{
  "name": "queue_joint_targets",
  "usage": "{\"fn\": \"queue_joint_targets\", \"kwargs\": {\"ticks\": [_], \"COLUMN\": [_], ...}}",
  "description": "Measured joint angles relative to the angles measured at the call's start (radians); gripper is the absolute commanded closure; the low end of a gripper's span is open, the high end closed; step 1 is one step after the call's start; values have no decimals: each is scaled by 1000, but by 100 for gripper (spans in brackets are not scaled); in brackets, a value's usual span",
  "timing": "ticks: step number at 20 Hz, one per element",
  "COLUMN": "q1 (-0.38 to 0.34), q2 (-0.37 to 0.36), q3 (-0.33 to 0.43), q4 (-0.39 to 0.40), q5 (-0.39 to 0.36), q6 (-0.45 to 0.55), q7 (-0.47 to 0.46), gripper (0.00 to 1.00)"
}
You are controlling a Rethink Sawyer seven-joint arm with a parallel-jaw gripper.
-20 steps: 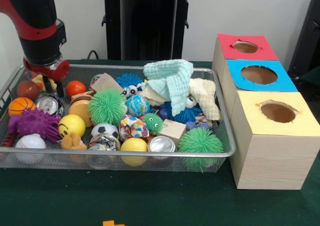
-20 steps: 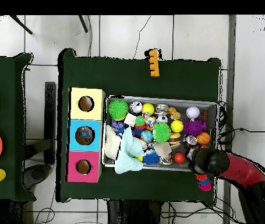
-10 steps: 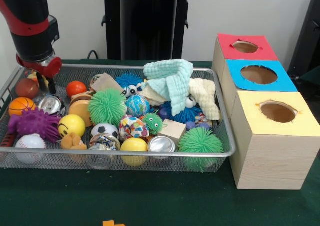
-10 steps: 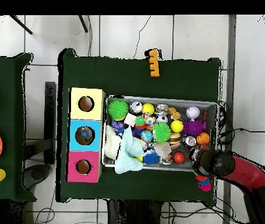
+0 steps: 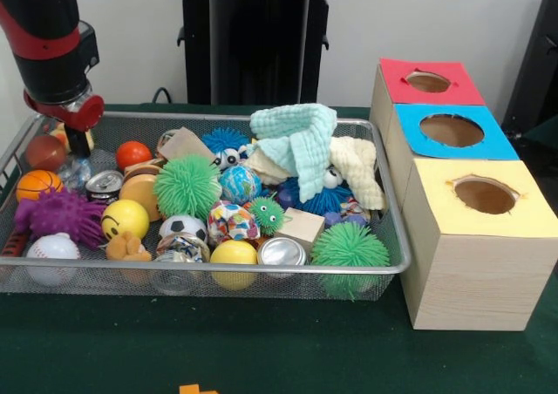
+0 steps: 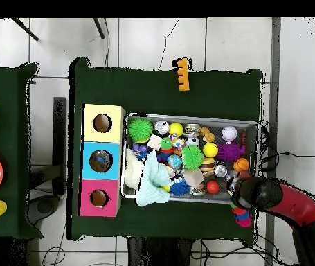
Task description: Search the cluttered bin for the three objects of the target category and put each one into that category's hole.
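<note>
Small silver can, silver-rimmed top tilted up, lies at left of the mesh bin, beside a basketball. Gripper hangs just upper-left of it; fingers' spread unclear.

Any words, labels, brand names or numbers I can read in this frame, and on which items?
None can be read.
Cans: no print visible.
Patterned ball: coloured marks, too blurred to tell whether any are letters.
Yellow ball: a drawn smiley face, no words.
Boxes with red, blue and yellow tops: no writing.
</note>
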Motion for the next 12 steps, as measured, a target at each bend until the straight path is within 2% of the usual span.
{"fn": "queue_joint_targets", "kwargs": {"ticks": [12], "q1": [-4], "q2": [0], "q3": [1], "q4": [-15], "q5": [10], "q6": [32], "q7": [0], "gripper": [100]}}
